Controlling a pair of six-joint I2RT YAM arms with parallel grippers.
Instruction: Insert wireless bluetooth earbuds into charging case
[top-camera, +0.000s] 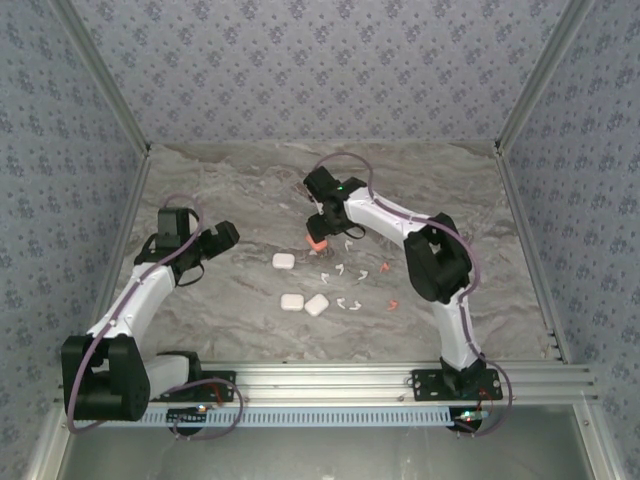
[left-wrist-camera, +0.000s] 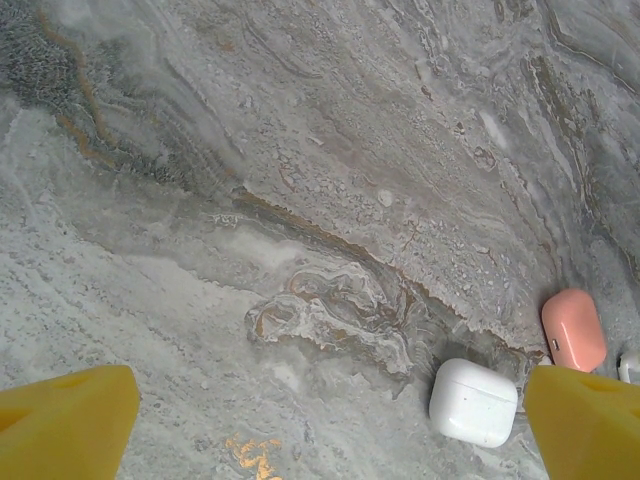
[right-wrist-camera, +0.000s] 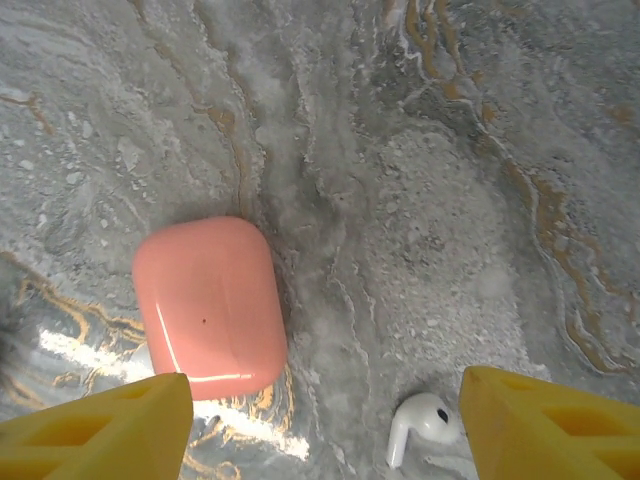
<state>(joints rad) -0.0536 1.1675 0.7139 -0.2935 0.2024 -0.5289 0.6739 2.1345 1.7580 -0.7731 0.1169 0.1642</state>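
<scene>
Now | right end effector over coral case | white earbud beside

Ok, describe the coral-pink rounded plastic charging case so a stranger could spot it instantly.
On the grey marble-patterned tabletop, find the right arm's gripper reaching over the middle. The coral-pink rounded plastic case lies closed right under its open yellow fingers. The other cases, like the nearest white case, are white; only this one is pink.
</scene>
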